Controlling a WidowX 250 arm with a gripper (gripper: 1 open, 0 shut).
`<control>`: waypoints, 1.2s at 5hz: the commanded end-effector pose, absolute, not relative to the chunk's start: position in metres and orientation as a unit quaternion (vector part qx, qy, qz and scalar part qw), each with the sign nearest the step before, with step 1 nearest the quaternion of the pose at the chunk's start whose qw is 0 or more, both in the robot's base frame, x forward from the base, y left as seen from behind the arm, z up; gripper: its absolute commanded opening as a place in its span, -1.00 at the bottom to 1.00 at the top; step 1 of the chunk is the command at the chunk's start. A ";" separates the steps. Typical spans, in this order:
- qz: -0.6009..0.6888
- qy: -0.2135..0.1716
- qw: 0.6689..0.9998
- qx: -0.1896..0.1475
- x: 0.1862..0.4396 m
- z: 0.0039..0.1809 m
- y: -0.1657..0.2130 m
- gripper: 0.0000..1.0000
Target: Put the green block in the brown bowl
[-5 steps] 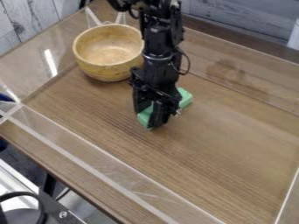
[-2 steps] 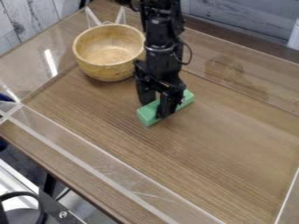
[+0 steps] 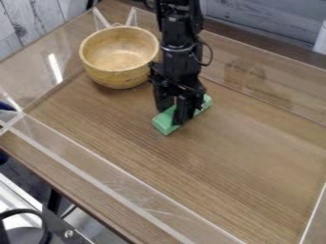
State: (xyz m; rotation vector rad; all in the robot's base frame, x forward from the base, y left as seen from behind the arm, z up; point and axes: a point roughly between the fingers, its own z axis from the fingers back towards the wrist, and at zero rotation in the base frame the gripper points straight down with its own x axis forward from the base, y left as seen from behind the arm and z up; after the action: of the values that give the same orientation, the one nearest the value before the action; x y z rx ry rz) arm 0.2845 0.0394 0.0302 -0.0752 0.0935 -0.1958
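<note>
The green block [image 3: 167, 121] lies low on the wooden table, slanting from lower left to upper right, and both of its ends stick out past the fingers. My black gripper [image 3: 181, 111] points straight down over its middle, one finger on each long side, closed on the block. I cannot tell whether the block rests on the table or is just off it. The brown bowl [image 3: 117, 72] stands upright and empty at the back left, about a hand's width from the gripper.
A clear plastic wall [image 3: 76, 152] rims the wooden table [image 3: 242, 162] along the front and left edges. Grey planks and a dark strip run behind the table's far edge. Cables and a black part show at the bottom left corner.
</note>
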 end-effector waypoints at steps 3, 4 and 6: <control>-0.115 -0.030 0.993 -0.030 0.303 0.086 0.039 -1.00; -0.114 -0.064 0.991 -0.022 0.312 0.122 0.043 -1.00; 0.000 -0.097 0.995 -0.006 0.344 0.147 0.114 -1.00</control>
State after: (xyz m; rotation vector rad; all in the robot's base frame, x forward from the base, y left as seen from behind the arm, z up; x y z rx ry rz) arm 0.3349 0.1120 0.1238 -0.0367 -0.1241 0.0076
